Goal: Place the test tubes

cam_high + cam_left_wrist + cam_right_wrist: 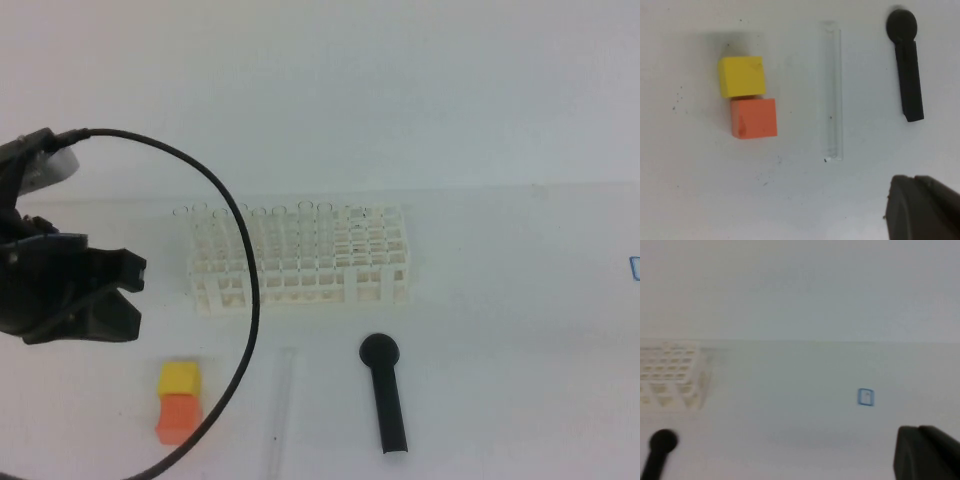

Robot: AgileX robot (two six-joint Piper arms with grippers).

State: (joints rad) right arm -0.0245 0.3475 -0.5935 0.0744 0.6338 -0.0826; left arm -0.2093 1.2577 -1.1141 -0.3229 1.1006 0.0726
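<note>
The clear test tube (281,408) is seen lying flat on the white counter (500,380), in front of the white rack (300,258) and apart from it. Its near end runs down to the lower edge of the high view. It's flanked by a yellow block (179,379) butted against an orange block (177,419) on the robot's left, and by a black round-headed tool (385,395) on the right. Bare counter shows on both sides of the tube, so neither neighbour is touched.

The rack is parked close to the back edge where the counter meets the wall. Its left columns are crossed in the high view by a looping black cable (243,262).

The left gripper (138,297) is held over the counter at the left edge, beside the rack and farther back than the blocks, fingers spread with nothing between them. The right gripper (927,452) is only caught as a dark corner in its own wrist view, over the bare stretch right of the rack near a small blue square mark (865,397) — its grip can't be told.
</note>
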